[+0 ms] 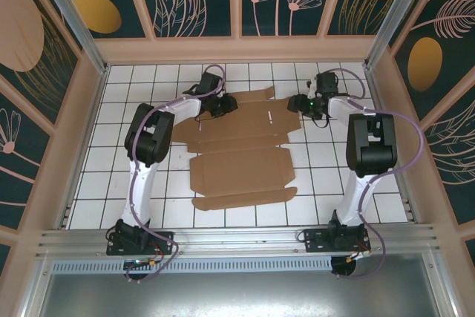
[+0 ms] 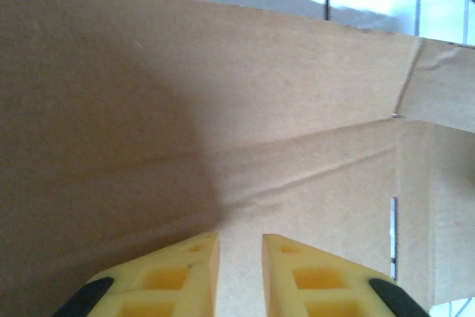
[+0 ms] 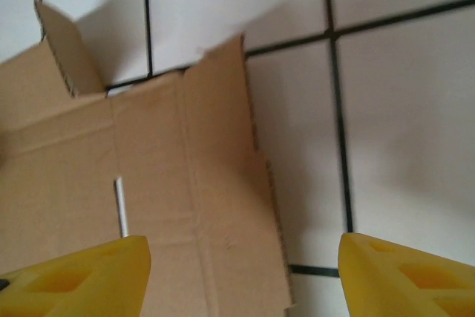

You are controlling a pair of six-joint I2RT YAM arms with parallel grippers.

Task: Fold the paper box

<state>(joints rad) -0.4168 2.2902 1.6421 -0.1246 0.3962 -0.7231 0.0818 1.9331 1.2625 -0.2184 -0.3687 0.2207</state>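
left tool (image 2: 240, 240): barely parted over the paper box (image 1: 237, 157), gripping nothing;
right tool (image 3: 243, 246): spread wide, empty;
risk: box probably skids on the worktop (image 1: 326, 183) if a flap gets pushed; nothing's pinning it

Paper box (image 1: 241, 157): brown corrugated sheet, unfolded, lying flat, creases visible.

Bench (image 1: 100, 176): white tiles with dark grid lines.
On the bench: the paper box (image 1: 241, 150), an unfolded brown cardboard sheet, lay spread open.
Sheet position: directly beneath the left gripper (image 2: 240, 237); its edge ended under the right gripper (image 3: 245, 239), with bare tiles beyond.
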